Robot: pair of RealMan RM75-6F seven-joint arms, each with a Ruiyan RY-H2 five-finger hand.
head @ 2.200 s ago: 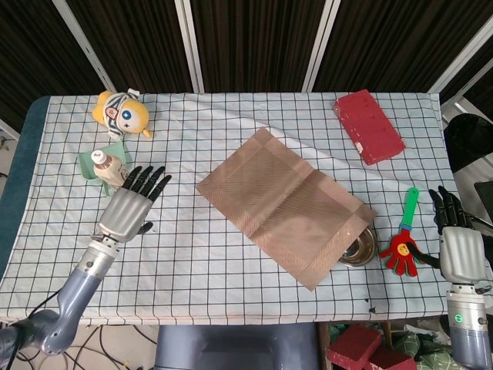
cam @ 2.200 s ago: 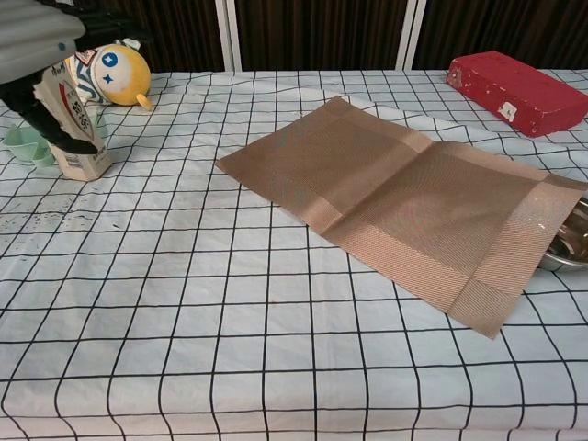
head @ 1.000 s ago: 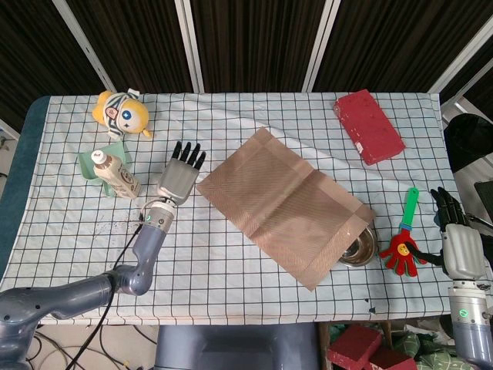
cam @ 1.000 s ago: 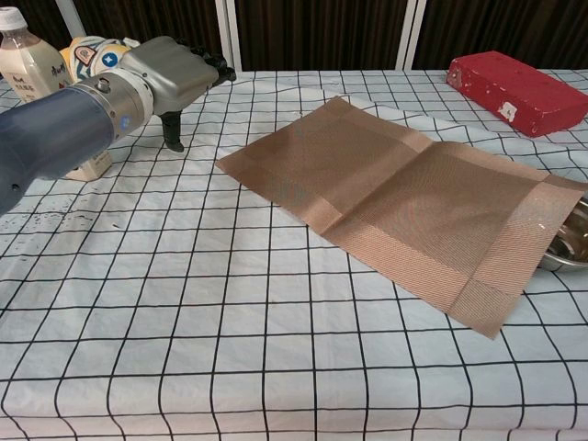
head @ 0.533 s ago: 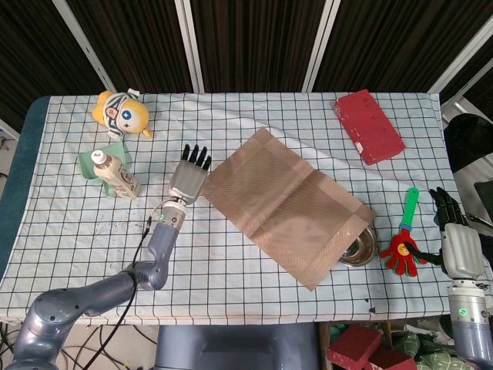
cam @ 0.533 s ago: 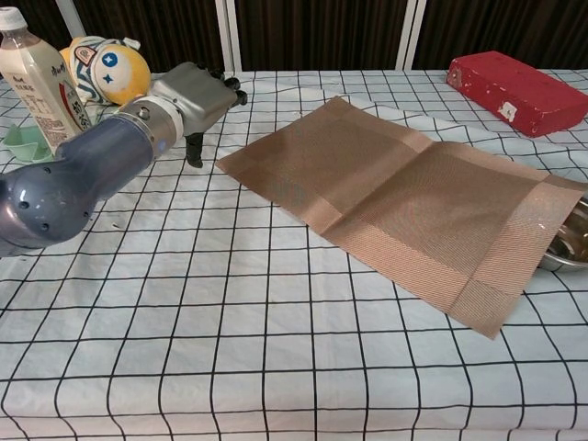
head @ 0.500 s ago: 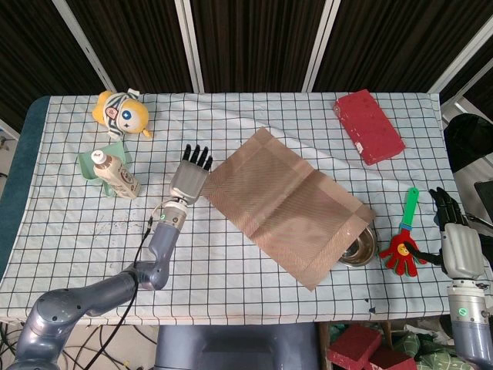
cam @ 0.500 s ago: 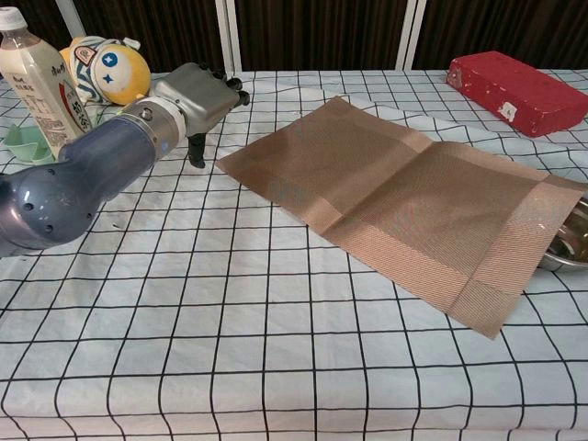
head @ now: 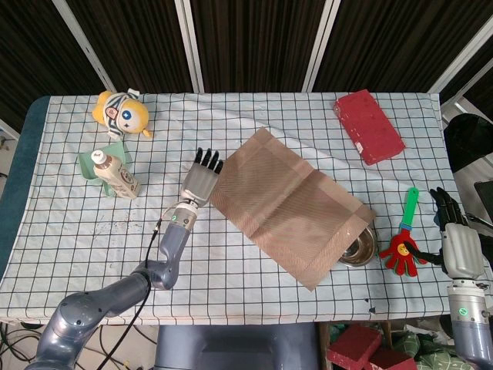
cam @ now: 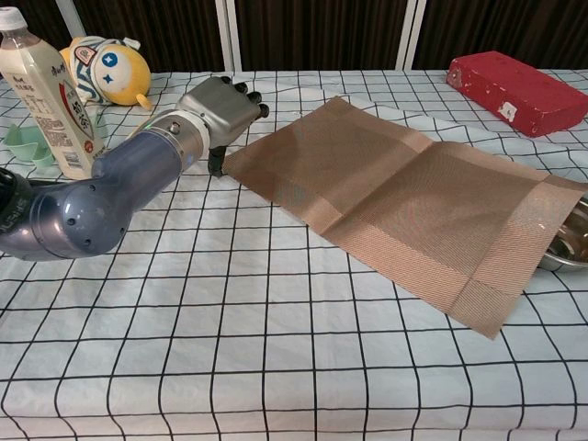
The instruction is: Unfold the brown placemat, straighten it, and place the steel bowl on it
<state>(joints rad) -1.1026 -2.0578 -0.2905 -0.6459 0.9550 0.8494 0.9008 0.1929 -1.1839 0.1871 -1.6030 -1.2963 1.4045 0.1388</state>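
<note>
The brown placemat (head: 289, 210) lies unfolded and slanted across the middle of the checked tablecloth, with a crease line down its middle (cam: 413, 197). The steel bowl (head: 359, 248) sits at the mat's right corner, partly tucked under it; in the chest view only its rim (cam: 568, 246) shows at the right edge. My left hand (head: 202, 182) is flat with fingers stretched out, right at the mat's left corner; its thumb hangs down by the mat's edge (cam: 220, 112). It holds nothing. My right hand (head: 455, 240) hovers open over the table's right side, away from the bowl.
A red-and-green toy clapper (head: 404, 239) lies between the bowl and my right hand. A red box (head: 368, 126) is at the back right. A drink bottle (head: 114, 174), a green holder (head: 91, 163) and a yellow plush toy (head: 121, 113) stand at the back left.
My left hand has slid right from beside the bottle to the mat's left corner. The mat, the bowl and my right hand have stayed put.
</note>
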